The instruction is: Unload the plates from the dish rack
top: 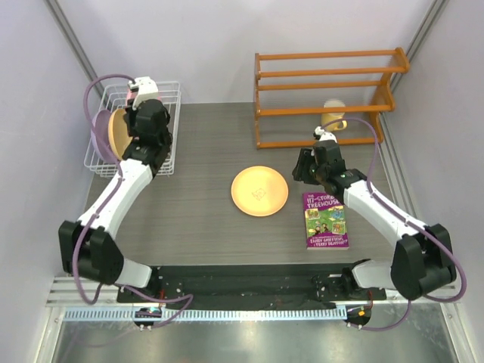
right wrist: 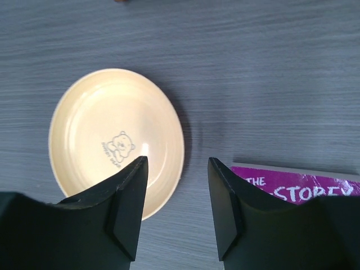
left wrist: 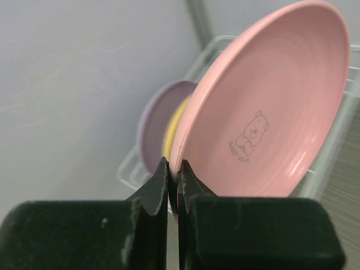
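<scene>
The white wire dish rack [top: 170,128] stands at the far left. My left gripper [left wrist: 173,169] is over it, shut on the rim of the pink plate [left wrist: 264,107], which stands on edge. Behind it in the rack stand an orange-yellow plate [left wrist: 173,126] and a lavender plate [left wrist: 154,121]; both also show in the top view, the orange-yellow one [top: 116,130] beside the lavender one [top: 98,132]. Another orange-yellow plate [top: 259,190] lies flat mid-table. My right gripper [right wrist: 177,169] is open and empty, hovering above the table just right of that plate [right wrist: 107,135].
A purple book [top: 326,220] lies right of the flat plate, under the right arm. An orange wooden slatted shelf rack [top: 325,94] stands at the back right with a yellow mug [top: 333,113] inside it. Grey walls close in on both sides.
</scene>
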You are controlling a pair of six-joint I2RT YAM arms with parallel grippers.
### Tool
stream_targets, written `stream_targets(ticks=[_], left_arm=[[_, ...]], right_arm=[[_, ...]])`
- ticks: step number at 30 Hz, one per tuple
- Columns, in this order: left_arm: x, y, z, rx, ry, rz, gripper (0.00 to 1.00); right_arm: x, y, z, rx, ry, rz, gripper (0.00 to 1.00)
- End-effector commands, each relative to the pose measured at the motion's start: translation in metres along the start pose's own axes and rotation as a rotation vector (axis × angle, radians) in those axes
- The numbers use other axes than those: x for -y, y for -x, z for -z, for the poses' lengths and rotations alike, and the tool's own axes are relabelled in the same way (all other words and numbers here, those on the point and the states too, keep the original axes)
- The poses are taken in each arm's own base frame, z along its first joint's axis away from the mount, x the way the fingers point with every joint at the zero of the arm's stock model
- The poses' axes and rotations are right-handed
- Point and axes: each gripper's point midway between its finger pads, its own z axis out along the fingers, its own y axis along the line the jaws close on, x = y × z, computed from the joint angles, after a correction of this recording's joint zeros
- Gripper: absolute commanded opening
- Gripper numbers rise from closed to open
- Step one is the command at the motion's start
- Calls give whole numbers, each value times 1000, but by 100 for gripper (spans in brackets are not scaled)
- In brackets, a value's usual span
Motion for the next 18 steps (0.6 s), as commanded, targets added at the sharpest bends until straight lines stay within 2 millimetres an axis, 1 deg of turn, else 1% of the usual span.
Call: stream_targets(ticks=[1,2,3,5,6,7,8,9,10,11,12,13,14,15,16,17,18], left_arm=[[41,25,53,-17,-398,293,0],[60,23,67,-39,-528,320,0],[72,14,77,-86,-584,394,0],[85,14,95,-116,-703,464,0],[101,5,111,-156,-811,480,0],[108,4,120,-190,-859,533,0],[115,-4,127,-218,-899,553,0],[125,-5,143,-243,-1000,566,0],[130,-8,148,-276,-1018,599,0],[136,-20,157,-318,-1060,602,0],[142,-21,167,-336,-1117,612,0],[145,-27,172,-357,-1133,613,0],[149,-38,178,-396,-1140,622,0],[150,-38,183,-391,-1158,629,0],[151,-43,186,-393,-1149,623,0],[157,-54,197,-412,-1162,599,0],[157,-56,202,-413,-1171,597,0]], right_arm=[[-36,36,27,86,166,17,53],[-47,35,30,76,225,19,53],[-53,40,32,89,252,13,53],[-70,42,38,85,339,-11,54],[-77,48,40,106,373,-20,54],[-82,47,40,106,405,-31,56],[-87,49,41,114,430,-54,56],[-96,55,44,135,477,-58,57],[-98,54,44,137,491,-67,58],[-103,59,46,157,518,-86,62],[-111,64,48,175,561,-86,62],[-113,65,47,178,573,-94,62],[-117,66,49,179,589,-103,63],[-120,65,45,175,605,-102,63],[-121,67,44,175,608,-107,63],[-122,67,42,173,607,-107,63],[-123,66,40,169,610,-107,63]])
